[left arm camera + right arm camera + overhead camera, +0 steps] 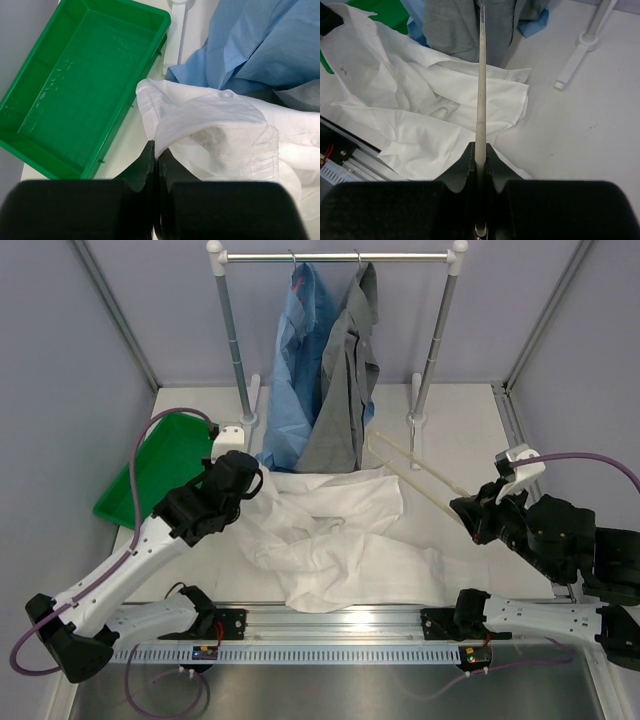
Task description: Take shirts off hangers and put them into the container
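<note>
Left claw point(157, 156), lower centre: jaws closed, pinching an edge of the white thin-cloth shirt point(340, 540), which lies crumpled on the white desk point(470, 440).
Right claw point(480, 152), lower right: clamped on a thin cream hanger point(480, 90).
Bright green plastic tray point(135, 490): left edge of desk.
Upper centre: light blue shirt point(300, 370) and grey shirt point(350, 390) hang from the metal-barred rail point(340, 257).

The white shirt point(330, 540) in the middle of the frame is plain. Above it, the light blue shirt point(300, 370) and the grey shirt point(345, 390) are plain too. The container point(150, 475) at the left is bright green. The hanger point(480, 90) is pale cream. The left pincer point(156, 152) and the right pincer point(480, 150) are black. The table point(480, 430) is white.
</note>
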